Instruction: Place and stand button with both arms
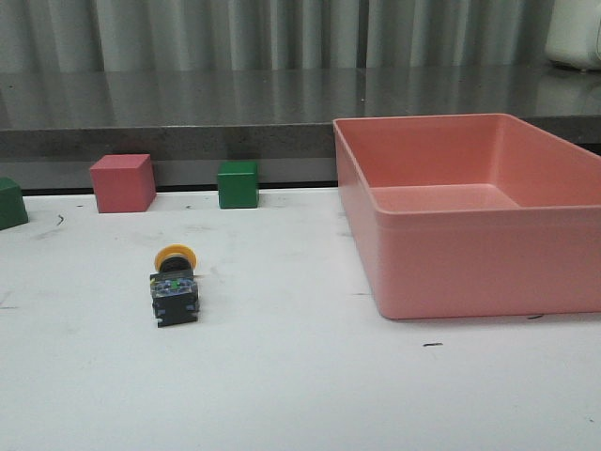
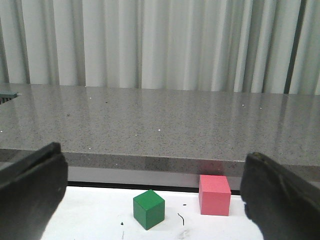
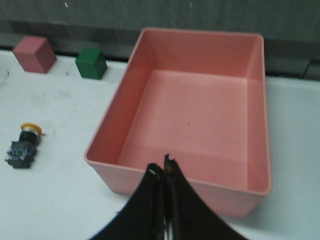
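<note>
Taking the bin (image 1: 488, 221) as landmark and going left to right: far to its left, at the table's (image 1: 300, 395) back edge, sits a green cube (image 1: 9, 203) cut by the frame, then a pink cube (image 1: 122, 182), then a second green cube (image 1: 238, 184). The button (image 1: 175, 280) lies well left of the bin and nearer the camera than the cubes. It is on its side, yellow cap pointing toward the cubes, black body and contact block toward the viewer. The bin itself holds nothing that can be seen.

No arm shows in the front view. The left gripper (image 2: 150, 195) has its fingers (image 2: 30, 190) spread wide with nothing between them, and it looks toward a green cube and the pink one at the back edge. The right gripper (image 3: 163, 172) is held up short of the bin, pointing toward it, with its fingertips pressed together, holding nothing.

As I judge it, the task is at its start: the button is untouched and not standing. The next move calls for one arm, likely the left since it is ready and on that side, to come down over the button and grasp it across the body. The right must part its fingers before it can help set the button upright.
</note>
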{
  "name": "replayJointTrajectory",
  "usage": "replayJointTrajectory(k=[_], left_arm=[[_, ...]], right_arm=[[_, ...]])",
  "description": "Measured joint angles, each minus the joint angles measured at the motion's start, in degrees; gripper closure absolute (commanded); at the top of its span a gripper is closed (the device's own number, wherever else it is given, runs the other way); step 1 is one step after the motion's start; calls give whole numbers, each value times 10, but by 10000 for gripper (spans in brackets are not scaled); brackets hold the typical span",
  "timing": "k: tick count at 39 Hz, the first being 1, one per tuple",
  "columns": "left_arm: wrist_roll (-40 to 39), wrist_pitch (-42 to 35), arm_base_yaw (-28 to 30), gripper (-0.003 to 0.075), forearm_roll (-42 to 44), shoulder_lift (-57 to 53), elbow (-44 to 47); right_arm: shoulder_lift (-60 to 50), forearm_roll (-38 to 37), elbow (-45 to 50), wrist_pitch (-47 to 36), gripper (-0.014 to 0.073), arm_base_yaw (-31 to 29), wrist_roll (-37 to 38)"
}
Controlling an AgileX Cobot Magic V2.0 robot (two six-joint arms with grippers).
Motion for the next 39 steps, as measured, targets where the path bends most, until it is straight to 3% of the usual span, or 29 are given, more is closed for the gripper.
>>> replayJointTrajectory(k=[6, 10, 39], left_arm=[[0, 0, 0, 48, 0, 0, 0], [0, 0, 0, 48, 0, 0, 0], [0, -1, -4, 48, 8, 40, -7]], right_arm=[[-104, -2, 91, -109, 663, 0, 0], [-150, -2, 126, -138, 663, 0, 0], [-175, -4, 143, -154, 663, 0, 0]])
